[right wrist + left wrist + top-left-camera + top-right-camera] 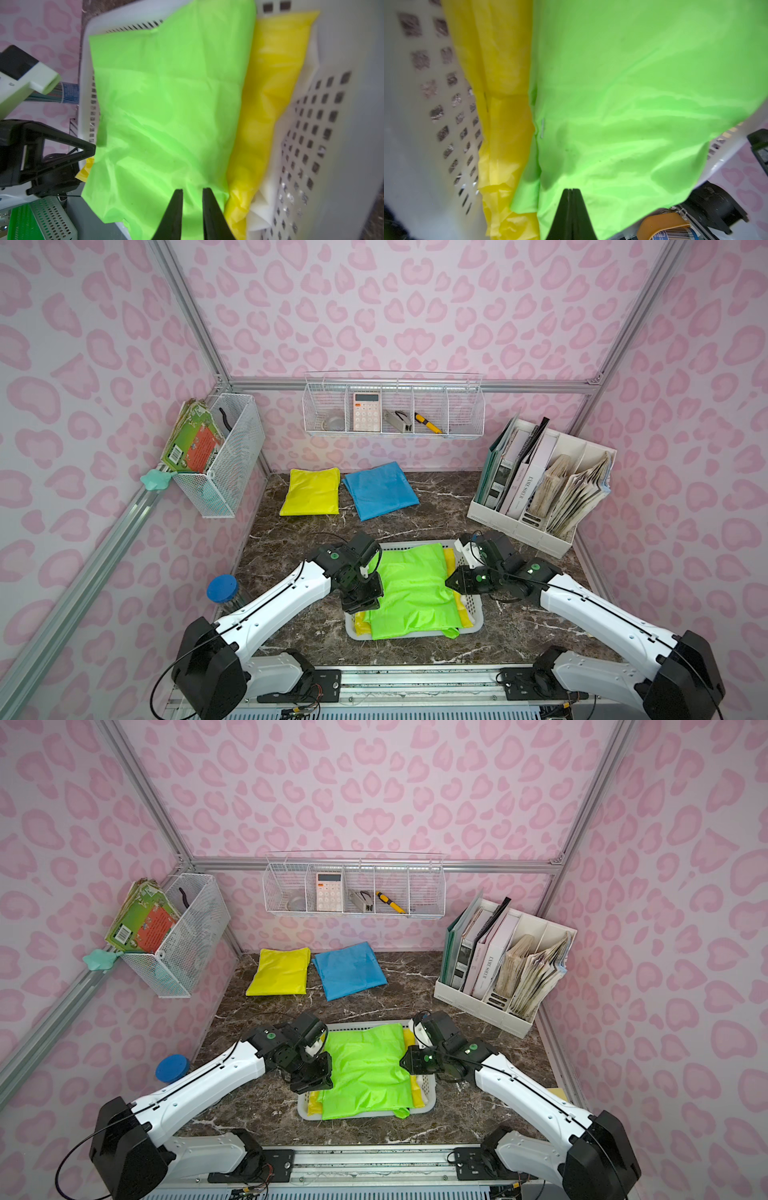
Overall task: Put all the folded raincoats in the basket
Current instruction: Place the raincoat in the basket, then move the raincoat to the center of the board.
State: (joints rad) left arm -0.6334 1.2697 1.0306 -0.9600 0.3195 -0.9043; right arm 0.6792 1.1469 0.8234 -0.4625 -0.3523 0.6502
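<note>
Right gripper (192,190) ajar, raincoat (411,585) overhangs basket (477,620) rim

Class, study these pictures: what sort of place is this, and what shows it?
Probably a robot test cell dressed as an office nook: an aluminium frame, a file organiser, and a hanging wire basket holding a calculator.

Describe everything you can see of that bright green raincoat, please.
The green raincoat is thin, shiny, crinkled fabric folded into a rough rectangle. It lies flat in the white perforated basket, atop a yellow raincoat, its near edge draping over the rim. The left gripper, shut, and the right gripper, slightly open, are at its sides.
</note>
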